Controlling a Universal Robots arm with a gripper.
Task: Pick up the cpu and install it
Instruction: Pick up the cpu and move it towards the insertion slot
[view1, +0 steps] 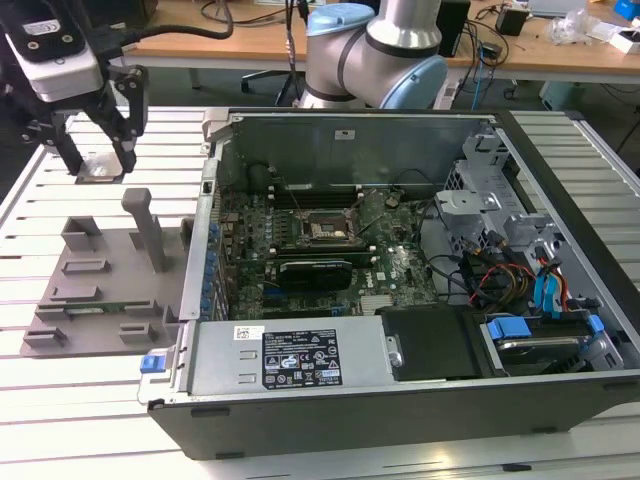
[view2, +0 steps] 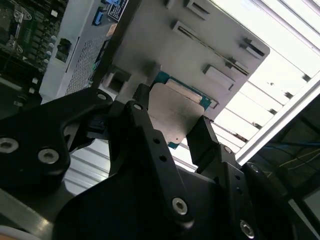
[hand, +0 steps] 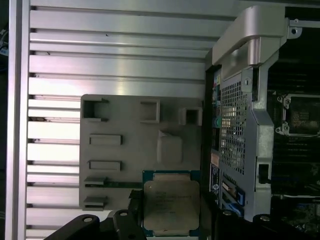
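End effector (view2: 174, 112): its black links and fingers (view2: 150, 135) sit closest in the second wrist view. It is closed on the cpu (hand: 171, 202), with one finger against each of two opposite edges.
Hidden: the finger bases are cut off by the frame edge in both wrist views. In the exterior view the fingers cover the chip's sides.
cpu: silvery lid up with a teal-green rim, held clear of the bench (hand: 115, 55) between the fingertips. In the first wrist view it overlaps one edge of the grey fixture plate (hand: 125, 150).
Print on cpu: faint marks on the lid, too dim to make out.
Fixture plate: grey, with raised blocks and slots, lying on the slatted bench just beside the computer case (view1: 400, 410).
Case: open, with the board exposed.
Socket (view1: 320, 228): dark square frame inside the case, well apart from the held chip.
Expansion card (view1: 315, 270): long and black, just beside the socket.
Sticker (view1: 300, 358): black-and-white label on the near metal housing.
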